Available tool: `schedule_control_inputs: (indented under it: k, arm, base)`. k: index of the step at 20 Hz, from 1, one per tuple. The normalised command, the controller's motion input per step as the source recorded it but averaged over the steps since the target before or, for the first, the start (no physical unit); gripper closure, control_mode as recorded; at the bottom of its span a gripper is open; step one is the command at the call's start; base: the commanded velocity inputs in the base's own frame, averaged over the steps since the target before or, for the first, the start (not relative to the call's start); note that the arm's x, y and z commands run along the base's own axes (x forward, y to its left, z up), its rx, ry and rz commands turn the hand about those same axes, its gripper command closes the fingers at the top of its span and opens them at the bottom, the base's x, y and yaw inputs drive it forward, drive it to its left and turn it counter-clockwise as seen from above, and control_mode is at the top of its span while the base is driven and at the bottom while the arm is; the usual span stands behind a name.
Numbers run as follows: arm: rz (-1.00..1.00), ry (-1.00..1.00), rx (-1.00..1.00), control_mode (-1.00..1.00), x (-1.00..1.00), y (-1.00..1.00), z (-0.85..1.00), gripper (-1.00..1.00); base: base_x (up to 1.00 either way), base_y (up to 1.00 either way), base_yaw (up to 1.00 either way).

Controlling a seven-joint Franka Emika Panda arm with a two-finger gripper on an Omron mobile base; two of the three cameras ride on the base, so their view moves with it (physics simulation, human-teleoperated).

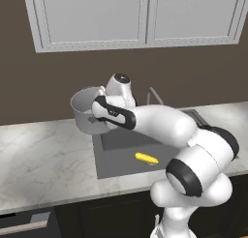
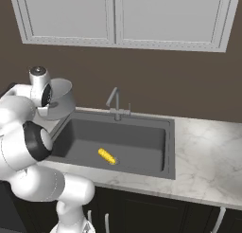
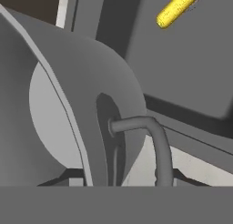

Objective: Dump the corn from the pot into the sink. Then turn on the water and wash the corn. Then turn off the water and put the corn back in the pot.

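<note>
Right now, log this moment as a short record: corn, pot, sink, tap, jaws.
corn: corn lies on the floor of the sink, out of the pot
pot: pot held in the air, tilted, above the sink's left edge; inside looks empty
tap: faucet at the back rim, no water running
jaws: gripper at the pot's rim beside a loop handle; the jaws' own state is hidden

Even, flat, soft light from overhead; no glare. The worktop (image 1: 43,159) is bright and pale, the wall dim brown. The sink (image 2: 137,142) basin is shaded dark, and the corn (image 2: 107,156) stands out sharply yellow. Edges sharp, no blur, no distortion. The hand view is dim grey close-up; the pot (image 3: 68,104) wall is softly shaded.
</note>
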Motion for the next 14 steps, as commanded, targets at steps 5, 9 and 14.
schedule_control_inputs:
  k: [5, 9, 14]
  arm:
    - [0.02, 0.00, 0.01, -1.00, -0.02, 0.36, -0.12, 1.00]
    - [0.02, 0.00, 0.00, -1.00, -0.08, 0.34, -0.10, 1.00]
    - [0.01, 0.04, 0.00, -1.00, -0.35, 0.18, -0.02, 1.00]
  base:
    - [0.00, 0.00, 0.00]
    - [0.00, 0.00, 0.00]
    - [0.00, 0.00, 0.00]
